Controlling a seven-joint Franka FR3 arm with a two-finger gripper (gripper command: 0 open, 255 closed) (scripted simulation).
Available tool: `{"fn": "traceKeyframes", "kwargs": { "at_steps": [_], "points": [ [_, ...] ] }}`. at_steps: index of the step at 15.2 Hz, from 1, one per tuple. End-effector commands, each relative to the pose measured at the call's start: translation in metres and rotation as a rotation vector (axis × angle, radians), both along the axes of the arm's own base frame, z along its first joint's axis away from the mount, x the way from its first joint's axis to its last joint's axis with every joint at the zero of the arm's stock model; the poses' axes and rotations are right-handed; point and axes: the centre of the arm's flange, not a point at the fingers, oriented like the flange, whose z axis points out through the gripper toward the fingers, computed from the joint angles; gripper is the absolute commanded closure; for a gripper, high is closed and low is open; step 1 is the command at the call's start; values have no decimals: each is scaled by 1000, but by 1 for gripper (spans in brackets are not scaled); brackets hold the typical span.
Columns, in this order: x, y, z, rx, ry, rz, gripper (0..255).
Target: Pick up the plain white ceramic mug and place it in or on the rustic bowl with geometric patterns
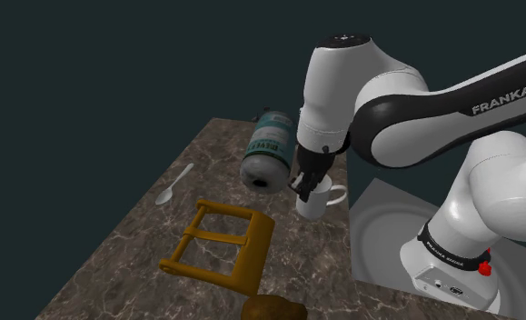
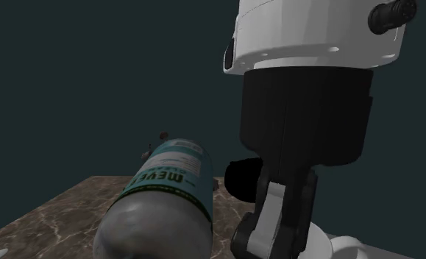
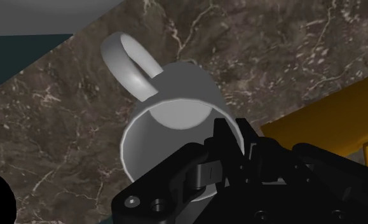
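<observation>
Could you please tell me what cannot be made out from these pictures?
- Brown object: cut off by the shoulder view's bottom edge, so whether it is the bowl is unclear.
- Mug: its near rim is hidden behind the fingers in the wrist view.
- Bottle: its lower end is cut off by the second exterior view's bottom edge.

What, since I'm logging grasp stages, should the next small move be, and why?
Probably a short straight lift. The gripper looks shut on the rim of the white mug, which is close to the marble tabletop. The brown object lies near the wooden frame, so gaining height first seems safest.
</observation>
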Motion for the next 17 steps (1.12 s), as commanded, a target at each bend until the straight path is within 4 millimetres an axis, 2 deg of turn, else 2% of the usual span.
{"fn": "traceKeyframes", "kwargs": {
  "at_steps": [1,17],
  "points": [
    [0,0,10,0,0,0,255],
    [0,0,95,0,0,0,255]
  ]
}}
